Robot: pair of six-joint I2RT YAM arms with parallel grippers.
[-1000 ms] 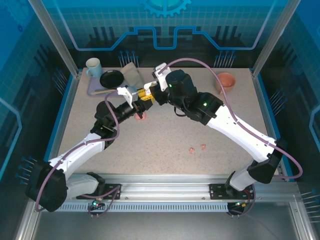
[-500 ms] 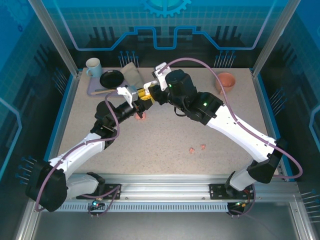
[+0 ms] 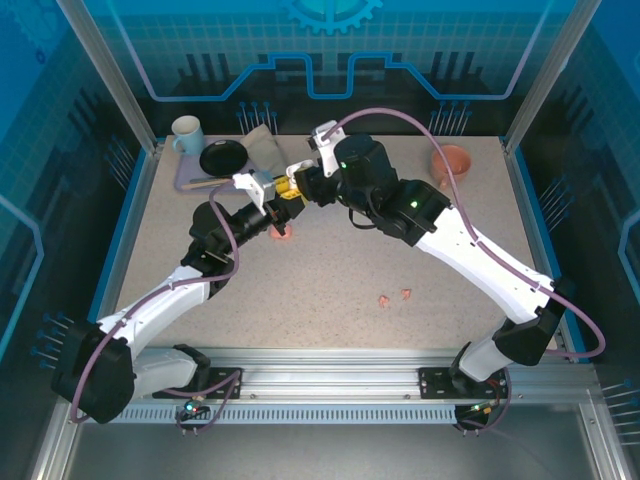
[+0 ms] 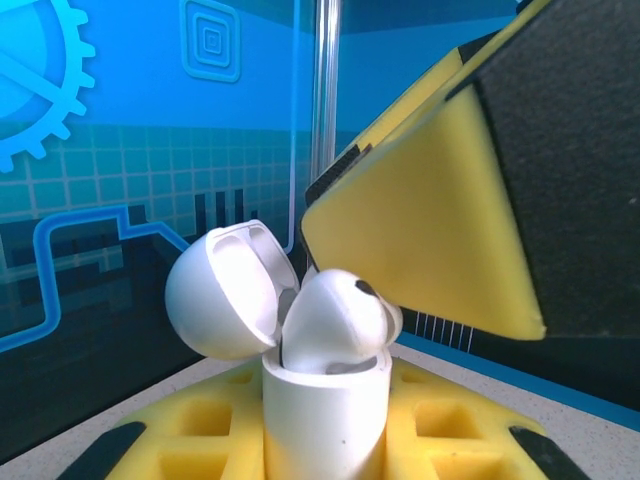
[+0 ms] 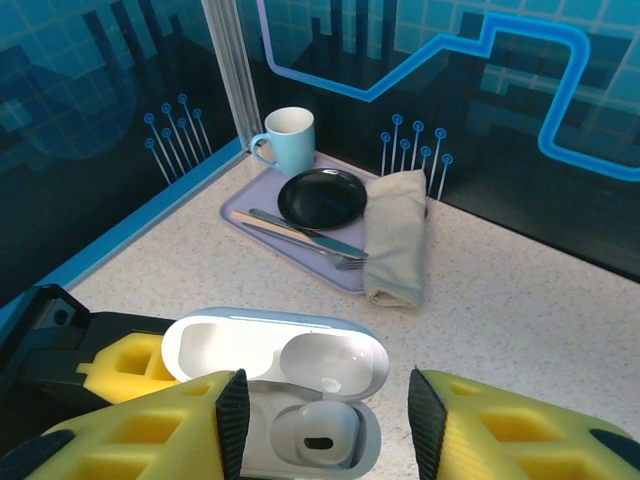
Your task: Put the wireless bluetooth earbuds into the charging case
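Back-left corner of the table (image 3: 330, 270): a tray (image 5: 250, 195) with a pale blue mug (image 5: 288, 135), a black plate (image 5: 322, 197), cutlery (image 5: 300, 232) and a folded napkin (image 5: 397, 235).

The left gripper (image 4: 325, 455) is clamped on the base of a white case (image 4: 320, 410), holding it upright above the table near back centre. The lid (image 4: 225, 290) is open, hinged over to the left in the left wrist view. One white earbud (image 4: 335, 320) sits in the base, its rounded head above the rim.

The right gripper (image 5: 322, 400) is released. Its yellow fingers (image 5: 150, 440) are spread to either side of the case, and neither visibly touches it.

A small pink item (image 3: 283, 232) lies on the table just below the two grippers, too small to identify.

Two pink earbuds (image 3: 384, 300) lie loose on the table, close together, well to the right and nearer the arm bases. A pink bowl (image 3: 452, 162) stands at back right.
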